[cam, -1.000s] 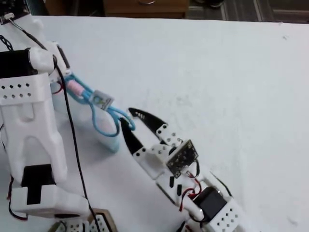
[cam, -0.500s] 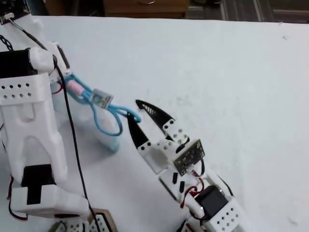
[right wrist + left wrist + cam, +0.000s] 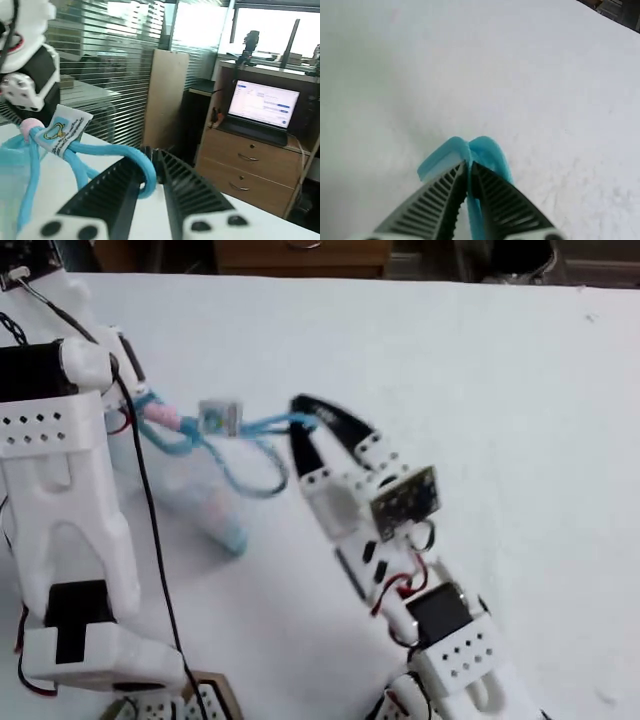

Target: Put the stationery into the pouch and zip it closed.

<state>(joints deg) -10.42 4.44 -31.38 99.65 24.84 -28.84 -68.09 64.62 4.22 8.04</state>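
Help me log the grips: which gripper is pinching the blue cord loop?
The right gripper: it is shut on the blue cord loop near the label. The left gripper clamps the pouch itself.

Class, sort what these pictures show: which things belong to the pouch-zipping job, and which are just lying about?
Job in hand:
pouch
blue pull cord with its tag
left gripper, shut on the pouch's edge
right gripper, shut on the cord

Lying about:
laptop
wooden drawers
table, the work surface
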